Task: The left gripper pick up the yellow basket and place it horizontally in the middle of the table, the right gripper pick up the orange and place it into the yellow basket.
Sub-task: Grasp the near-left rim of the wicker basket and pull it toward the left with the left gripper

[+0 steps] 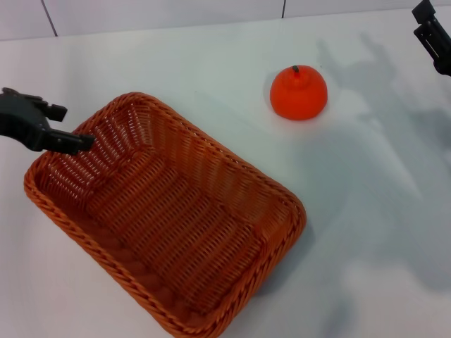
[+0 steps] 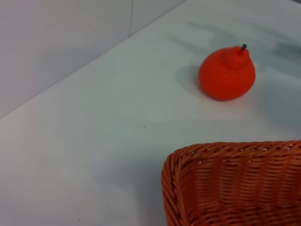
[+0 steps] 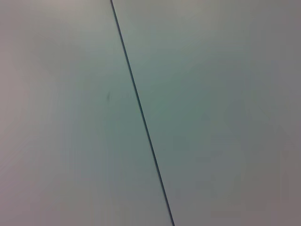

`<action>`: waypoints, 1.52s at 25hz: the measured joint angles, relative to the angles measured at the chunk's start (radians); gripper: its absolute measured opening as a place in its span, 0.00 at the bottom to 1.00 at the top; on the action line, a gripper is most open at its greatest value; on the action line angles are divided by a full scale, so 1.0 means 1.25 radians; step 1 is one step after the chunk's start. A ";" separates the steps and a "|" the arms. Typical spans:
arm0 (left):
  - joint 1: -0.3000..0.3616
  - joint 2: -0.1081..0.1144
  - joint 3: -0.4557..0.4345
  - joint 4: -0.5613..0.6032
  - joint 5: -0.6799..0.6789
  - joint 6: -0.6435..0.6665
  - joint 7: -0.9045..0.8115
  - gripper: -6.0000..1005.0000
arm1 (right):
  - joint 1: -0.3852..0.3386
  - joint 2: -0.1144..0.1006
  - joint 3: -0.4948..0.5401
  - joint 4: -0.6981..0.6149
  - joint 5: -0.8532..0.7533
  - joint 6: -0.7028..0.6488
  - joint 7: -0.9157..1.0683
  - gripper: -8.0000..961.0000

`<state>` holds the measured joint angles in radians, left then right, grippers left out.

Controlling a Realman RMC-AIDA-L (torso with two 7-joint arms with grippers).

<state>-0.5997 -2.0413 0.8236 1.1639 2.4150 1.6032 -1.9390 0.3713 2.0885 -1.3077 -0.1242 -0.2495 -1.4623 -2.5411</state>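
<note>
From the head camera, the left gripper (image 1: pixel 67 141) reaches in from the left edge, its tip at the far-left rim of the basket (image 1: pixel 165 215), which lies askew on the worktop (image 1: pixel 211 63). Its jaws are apart, not clamped on the rim. The orange (image 1: pixel 299 92) sits apart, beyond the basket. The right gripper (image 1: pixel 433 35) hangs at the top right corner, jaws unclear.

The left wrist camera shows a basket corner (image 2: pixel 235 183) and the orange (image 2: pixel 227 74) on the worktop (image 2: pixel 94 141).

The right wrist camera shows only a pale surface with a dark seam (image 3: pixel 141 117).
</note>
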 joint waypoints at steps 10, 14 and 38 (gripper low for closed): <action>-0.013 -0.028 0.046 -0.007 0.054 -0.057 0.002 0.79 | 0.001 -0.001 -0.018 0.000 -0.001 0.000 0.011 0.96; -0.014 -0.033 0.065 -0.014 0.059 -0.079 0.001 0.79 | 0.001 -0.001 -0.020 0.000 -0.001 0.000 0.017 0.96; -0.025 -0.052 0.074 -0.074 0.148 -0.171 -0.004 0.66 | 0.001 -0.001 -0.029 0.000 0.000 0.005 0.019 0.95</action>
<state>-0.6311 -2.1065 0.9155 1.0719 2.6003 1.3892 -1.9443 0.3728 2.0877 -1.3443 -0.1237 -0.2500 -1.4556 -2.5172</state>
